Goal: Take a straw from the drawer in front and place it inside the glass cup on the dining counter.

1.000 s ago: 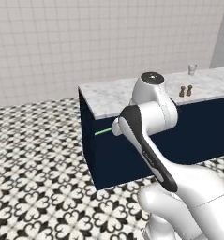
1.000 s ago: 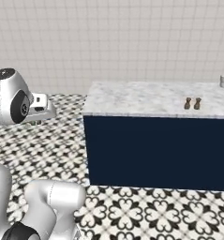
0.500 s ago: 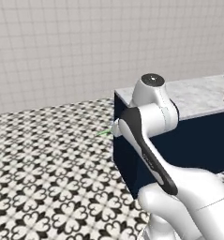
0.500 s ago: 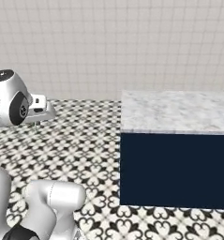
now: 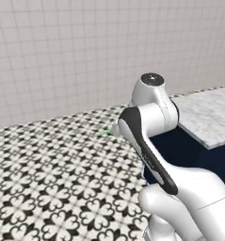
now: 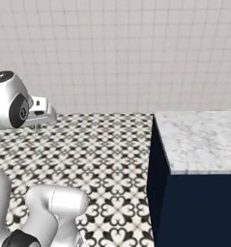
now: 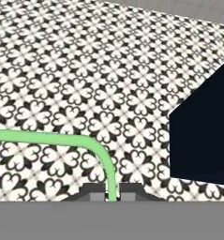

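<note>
My straw (image 7: 52, 137), a thin light-green stick that looks bent in the hand view, sits pinched between my fingertips (image 7: 92, 191) above the patterned floor. The dining counter (image 6: 199, 140), veined marble on a navy base, stands just beside it.

There were no words, numbers, labels or signs to read in any of the pictures. The tiled wall (image 6: 117, 48), the patterned floor (image 7: 85, 84) and the marble dining counter (image 6: 199, 140) had only plain patterns on them, with no writing.
</note>
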